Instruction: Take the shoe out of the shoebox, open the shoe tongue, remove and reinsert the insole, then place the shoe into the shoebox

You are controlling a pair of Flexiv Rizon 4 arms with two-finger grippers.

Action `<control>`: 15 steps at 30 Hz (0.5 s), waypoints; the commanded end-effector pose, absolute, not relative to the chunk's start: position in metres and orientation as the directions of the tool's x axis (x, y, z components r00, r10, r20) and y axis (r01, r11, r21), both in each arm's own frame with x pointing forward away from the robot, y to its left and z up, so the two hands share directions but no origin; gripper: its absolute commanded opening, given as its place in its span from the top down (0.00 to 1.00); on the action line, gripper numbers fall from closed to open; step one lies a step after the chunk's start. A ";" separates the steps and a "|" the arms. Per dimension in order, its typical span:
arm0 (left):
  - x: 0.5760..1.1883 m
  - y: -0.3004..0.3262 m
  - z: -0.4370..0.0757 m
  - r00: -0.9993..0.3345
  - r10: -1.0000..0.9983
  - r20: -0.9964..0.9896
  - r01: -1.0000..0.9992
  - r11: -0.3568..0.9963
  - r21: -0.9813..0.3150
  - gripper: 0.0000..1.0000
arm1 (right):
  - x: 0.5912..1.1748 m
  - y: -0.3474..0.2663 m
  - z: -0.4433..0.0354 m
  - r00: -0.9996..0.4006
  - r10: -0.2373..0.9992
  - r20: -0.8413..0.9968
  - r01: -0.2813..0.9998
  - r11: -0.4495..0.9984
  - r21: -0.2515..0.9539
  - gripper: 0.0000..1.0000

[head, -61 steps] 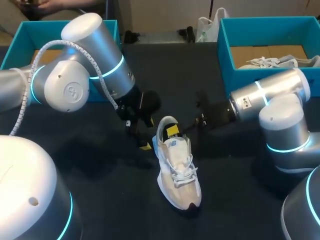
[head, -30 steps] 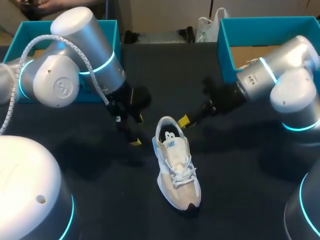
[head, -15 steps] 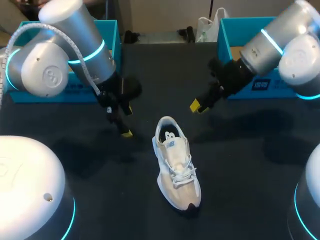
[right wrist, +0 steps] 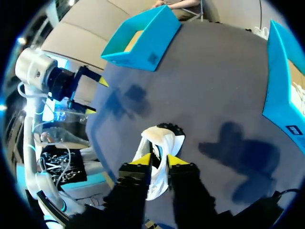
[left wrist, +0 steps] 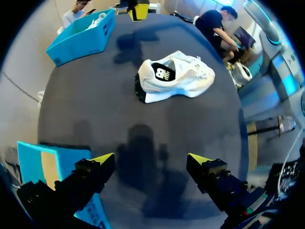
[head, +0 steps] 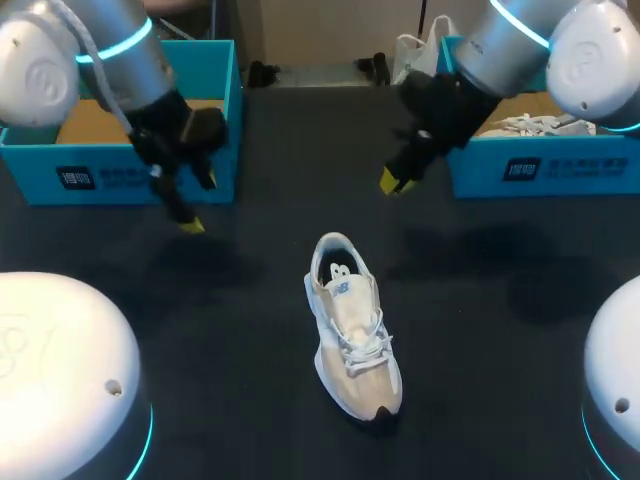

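Standing on its sole mid-table, well apart from both arms, the shoe [head: 355, 335] is out of the boxes with a dark insole seated inside, so I judge either the tongue-opening or the final return to be in hand. The left gripper [head: 200, 203] hangs by the left box [head: 130, 180], fingers spread wide and empty. The right gripper [head: 392, 180] hangs by the right box [head: 540, 170], fingers at a narrow gap, holding nothing; next, one must descend onto the shoe.
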State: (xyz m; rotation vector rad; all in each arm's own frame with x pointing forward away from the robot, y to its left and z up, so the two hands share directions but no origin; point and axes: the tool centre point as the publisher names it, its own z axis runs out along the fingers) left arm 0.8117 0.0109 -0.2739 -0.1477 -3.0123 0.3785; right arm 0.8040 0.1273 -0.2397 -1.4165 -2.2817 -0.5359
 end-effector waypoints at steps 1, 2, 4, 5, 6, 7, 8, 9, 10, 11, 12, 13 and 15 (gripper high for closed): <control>0.826 0.041 -0.244 -0.980 0.174 0.098 0.148 0.962 -0.231 0.00 | 0.793 0.141 -0.233 -0.395 0.843 0.365 0.918 0.373 0.131 1.00; 0.831 0.047 -0.241 -0.976 0.194 0.095 0.169 0.961 -0.219 0.00 | 0.792 0.144 -0.232 -0.384 0.857 0.343 0.923 0.361 0.133 1.00; 0.841 0.062 -0.232 -0.965 0.240 0.105 0.215 0.954 -0.210 0.00 | 0.790 0.152 -0.230 -0.369 0.874 0.317 0.929 0.340 0.144 1.00; 0.845 0.069 -0.228 -0.956 0.267 0.119 0.238 0.948 -0.210 0.00 | 0.789 0.157 -0.229 -0.360 0.880 0.311 0.932 0.329 0.149 1.00; 0.850 0.077 -0.222 -0.943 0.299 0.142 0.267 0.941 -0.208 0.00 | 0.787 0.162 -0.228 -0.345 0.892 0.291 0.938 0.314 0.147 1.00; 0.857 0.086 -0.217 -0.940 0.311 0.142 0.279 0.937 -0.208 0.00 | 0.785 0.168 -0.227 -0.329 0.907 0.264 0.943 0.299 0.147 1.00; 0.857 0.086 -0.217 -0.940 0.311 0.142 0.279 0.937 -0.208 0.00 | 0.784 0.174 -0.225 -0.316 0.917 0.243 0.946 0.286 0.151 1.00; 0.857 0.086 -0.217 -0.940 0.311 0.142 0.279 0.937 -0.208 0.00 | 0.782 0.179 -0.224 -0.300 0.930 0.213 0.950 0.270 0.159 1.00; 0.857 0.086 -0.217 -0.940 0.311 0.142 0.279 0.937 -0.208 0.00 | 0.781 0.184 -0.222 -0.278 0.946 0.167 0.954 0.250 0.167 1.00; 0.857 0.086 -0.217 -0.940 0.311 0.142 0.279 0.937 -0.208 0.00 | 0.780 0.187 -0.220 -0.250 0.961 0.114 0.956 0.227 0.186 1.00; 0.857 0.086 -0.217 -0.940 0.311 0.142 0.279 0.937 -0.208 0.00 | 0.780 0.187 -0.220 -0.250 0.961 0.114 0.956 0.227 0.186 1.00; 0.857 0.086 -0.217 -0.940 0.311 0.142 0.279 0.937 -0.208 0.00 | 0.780 0.187 -0.220 -0.250 0.961 0.114 0.956 0.227 0.186 1.00; 0.857 0.086 -0.217 -0.940 0.311 0.142 0.279 0.937 -0.208 0.00 | 0.780 0.187 -0.220 -0.250 0.961 0.114 0.956 0.227 0.186 1.00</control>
